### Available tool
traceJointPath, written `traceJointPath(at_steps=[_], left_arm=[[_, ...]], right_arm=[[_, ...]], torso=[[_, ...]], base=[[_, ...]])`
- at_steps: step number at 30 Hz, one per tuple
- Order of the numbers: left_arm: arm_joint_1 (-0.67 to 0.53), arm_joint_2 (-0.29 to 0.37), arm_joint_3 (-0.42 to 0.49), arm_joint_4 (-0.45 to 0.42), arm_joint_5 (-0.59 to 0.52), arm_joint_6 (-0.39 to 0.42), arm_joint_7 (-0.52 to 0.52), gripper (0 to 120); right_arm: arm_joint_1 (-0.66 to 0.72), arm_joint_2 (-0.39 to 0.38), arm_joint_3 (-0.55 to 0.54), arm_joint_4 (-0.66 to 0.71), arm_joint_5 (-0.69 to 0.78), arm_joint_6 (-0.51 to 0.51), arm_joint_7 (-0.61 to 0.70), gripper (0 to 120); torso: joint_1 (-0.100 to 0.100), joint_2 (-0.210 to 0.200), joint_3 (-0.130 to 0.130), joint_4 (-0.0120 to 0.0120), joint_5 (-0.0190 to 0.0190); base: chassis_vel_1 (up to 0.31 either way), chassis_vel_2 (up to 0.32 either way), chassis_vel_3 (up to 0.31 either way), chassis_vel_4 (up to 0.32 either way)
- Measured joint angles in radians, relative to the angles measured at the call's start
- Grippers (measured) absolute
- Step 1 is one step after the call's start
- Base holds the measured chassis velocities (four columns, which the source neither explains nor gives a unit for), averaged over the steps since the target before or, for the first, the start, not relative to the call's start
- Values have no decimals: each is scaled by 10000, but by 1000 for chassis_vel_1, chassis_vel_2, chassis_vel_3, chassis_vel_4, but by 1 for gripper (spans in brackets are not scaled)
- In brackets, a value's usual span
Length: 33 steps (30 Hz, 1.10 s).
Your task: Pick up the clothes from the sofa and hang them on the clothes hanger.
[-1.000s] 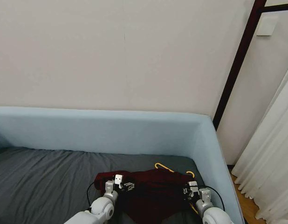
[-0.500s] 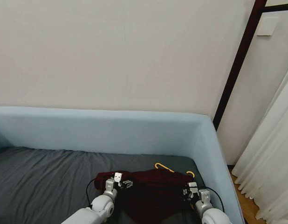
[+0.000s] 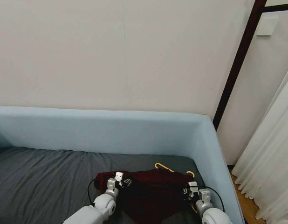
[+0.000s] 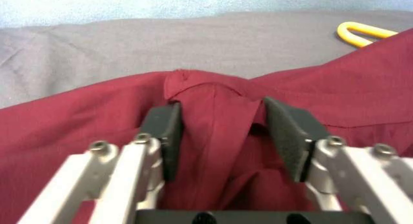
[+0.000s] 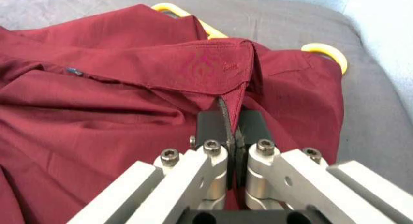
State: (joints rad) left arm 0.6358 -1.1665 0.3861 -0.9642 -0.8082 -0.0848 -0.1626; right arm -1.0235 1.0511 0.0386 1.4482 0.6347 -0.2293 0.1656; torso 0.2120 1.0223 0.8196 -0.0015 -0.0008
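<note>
I had the shirt (image 3: 155, 191) lying on the sofa (image 3: 41, 179) seat at its right end, close to the armrest (image 3: 211, 154), with the backrest behind it. The hanger (image 4: 345, 31) lay under the shirt, its hook poking out toward the backrest. My left gripper (image 4: 223, 132) sat at the shirt's left side, a fold between its spread fingers; my right gripper (image 5: 232, 122) was at the right side, pinching an edge of the cloth

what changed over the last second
The left end effector edged forward over the red shirt and now sits open around a raised fold. The right end effector stayed shut on the shirt's edge. The shirt, yellow hanger and sofa did not move.
</note>
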Motion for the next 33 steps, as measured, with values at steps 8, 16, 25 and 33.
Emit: traceJointPath(at_steps=[8, 16, 25, 33], left_arm=[[153, 36, -11, -44, 343, -116, 39, 14], [431, 335, -317, -691, 625, -225, 10, 0], [777, 1397, -1033, -2311, 1070, -357, -16, 0], [824, 3218, -2031, -5596, 457, 105, -185, 0]], right_arm=[[-46, -25, -5, -27, -102, 35, -12, 0], [-128, -113, 20, 222, -199, 158, -25, 0], [-394, -682, 142, 1650, -178, 246, 105, 0], [-241, -2159, 382, 4115, 1014, -135, 443, 0]], torso=[[0, 0, 0, 2, -1], [0, 0, 0, 1, -1], [0, 0, 0, 3, -2], [-1, 0, -1, 0, -2]], base=[[0, 0, 0, 0], [0, 0, 0, 0], [0, 0, 0, 0], [0, 0, 0, 0]])
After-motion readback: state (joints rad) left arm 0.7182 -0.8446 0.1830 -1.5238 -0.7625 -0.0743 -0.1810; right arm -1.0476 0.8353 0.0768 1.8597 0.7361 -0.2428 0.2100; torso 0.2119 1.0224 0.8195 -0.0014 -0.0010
